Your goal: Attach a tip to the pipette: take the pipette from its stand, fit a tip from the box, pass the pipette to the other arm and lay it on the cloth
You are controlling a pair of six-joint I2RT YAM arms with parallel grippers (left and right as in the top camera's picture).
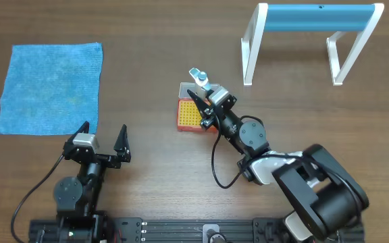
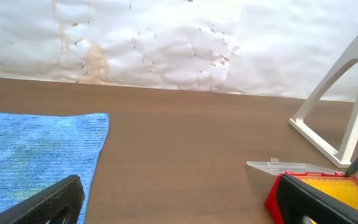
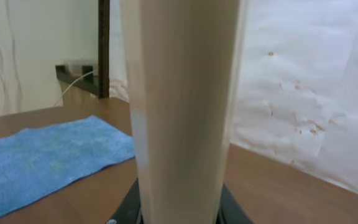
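The right gripper [image 1: 208, 102] squeezes the pipette [image 1: 198, 75], off its stand [image 1: 316, 16], over the tip box [image 1: 188, 117]; the left gripper [image 1: 104, 129] sits spread apart; the pass and the cloth [image 1: 49, 88] are not yet done.

Brown wooden table [image 1: 154, 40], stained white backdrop [image 2: 166, 43]

Cut off at edge: pipette [image 3: 182, 93] ends, tip box [image 2: 344, 182] side.

The brown table [image 1: 154, 74] bears a blue cloth [image 1: 51, 88] on the left, a red-and-orange tip box [image 1: 187, 116] near the middle — and a white, blue-barred stand [image 1: 316, 17] far right.
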